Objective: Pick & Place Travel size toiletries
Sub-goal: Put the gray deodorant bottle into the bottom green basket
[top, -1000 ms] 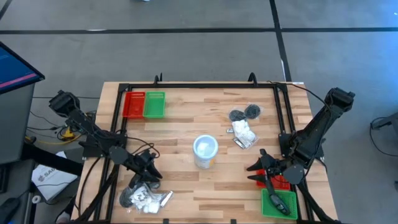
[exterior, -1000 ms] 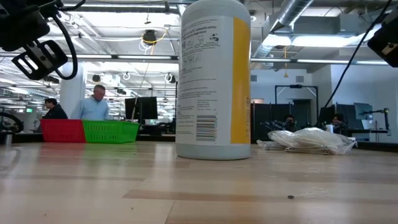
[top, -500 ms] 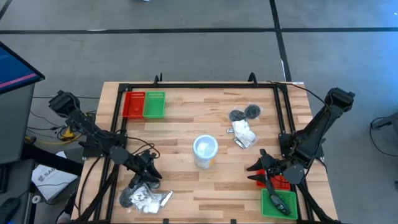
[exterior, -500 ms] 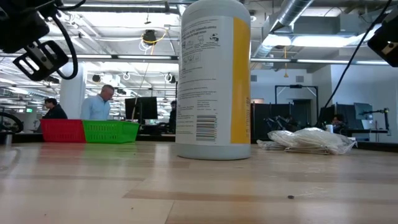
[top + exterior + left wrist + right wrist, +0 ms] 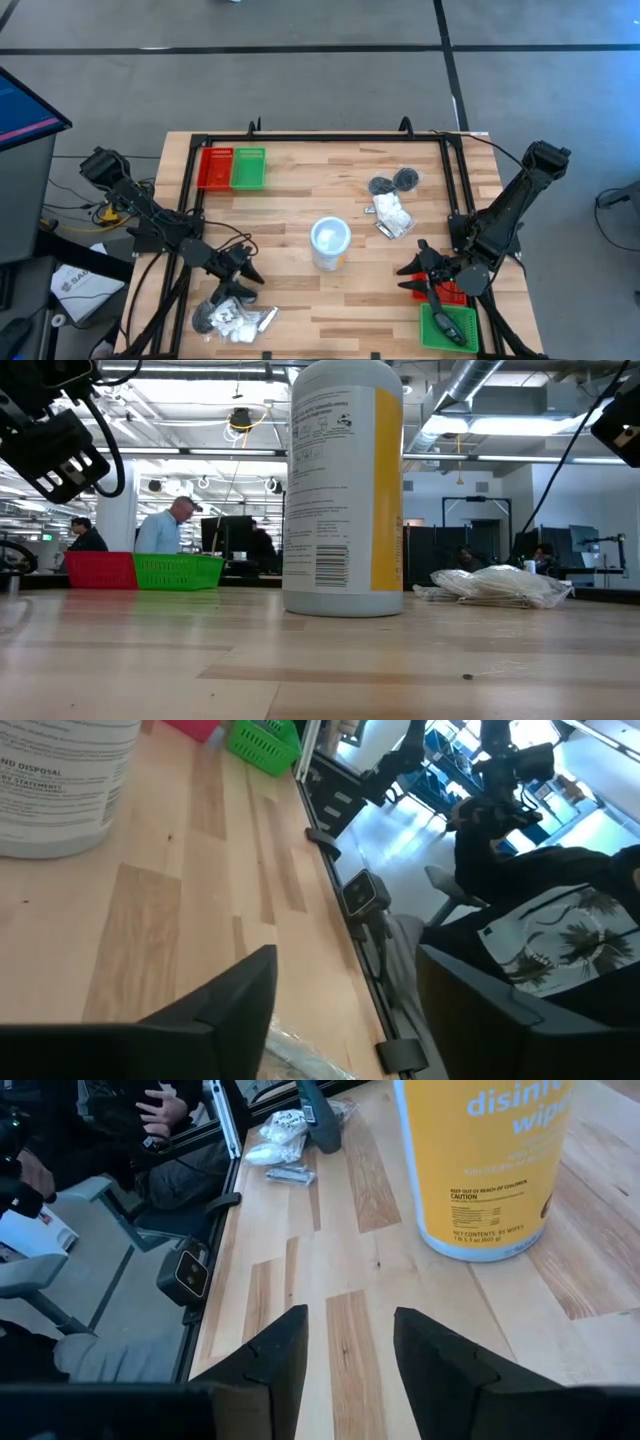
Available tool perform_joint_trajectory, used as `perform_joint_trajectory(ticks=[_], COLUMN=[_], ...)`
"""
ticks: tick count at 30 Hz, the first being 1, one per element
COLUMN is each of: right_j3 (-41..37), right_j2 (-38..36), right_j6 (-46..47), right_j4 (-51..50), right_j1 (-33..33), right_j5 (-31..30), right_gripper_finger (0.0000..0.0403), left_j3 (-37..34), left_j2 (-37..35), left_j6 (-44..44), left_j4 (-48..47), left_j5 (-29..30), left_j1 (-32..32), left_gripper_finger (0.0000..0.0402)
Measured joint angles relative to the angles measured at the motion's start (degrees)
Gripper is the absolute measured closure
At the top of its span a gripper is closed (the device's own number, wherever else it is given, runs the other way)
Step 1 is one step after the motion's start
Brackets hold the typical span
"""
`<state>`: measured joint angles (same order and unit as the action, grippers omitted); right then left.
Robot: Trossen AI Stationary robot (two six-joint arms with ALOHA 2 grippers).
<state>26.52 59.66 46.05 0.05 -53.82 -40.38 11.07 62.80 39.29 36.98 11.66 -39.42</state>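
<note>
Travel size toiletries lie in two heaps. One, of white sachets, a tube and dark discs, sits at the near left edge. The other, of sachets and two dark discs, sits right of the middle. My left gripper hangs open just beyond the near-left heap. Its wrist view shows the fingers wide apart, with a crinkly sachet's edge low between them. My right gripper stands open at the near right, with only bare wood between its fingers.
A tall white canister with a yellow label stands mid-table. A red tray and a green tray sit at the far left. Another red tray and green tray lie under the right arm. A black frame rims the table.
My left gripper has opened wider over the near-left heap and has tipped slightly. The heap lies as before. My right arm has kept still.
</note>
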Motion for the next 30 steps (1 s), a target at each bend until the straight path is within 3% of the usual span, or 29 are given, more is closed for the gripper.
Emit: perform_joint_trajectory(ticks=[8,30], right_j3=[0.00,0.00], right_j2=[0.00,0.00], right_j6=[0.01,-1.28], right_j4=[0.02,-0.01], right_j1=[0.00,1.51], right_j5=[-0.13,-0.11], right_gripper_finger=[0.0269,0.0275], left_j3=[-0.02,-0.02], left_j2=[3.41,3.37], left_j6=[-3.76,-5.20], left_j4=[0.47,0.55], left_j5=[0.61,1.23], left_j1=[0.00,-4.31], left_gripper_finger=[0.0139,0.0147])
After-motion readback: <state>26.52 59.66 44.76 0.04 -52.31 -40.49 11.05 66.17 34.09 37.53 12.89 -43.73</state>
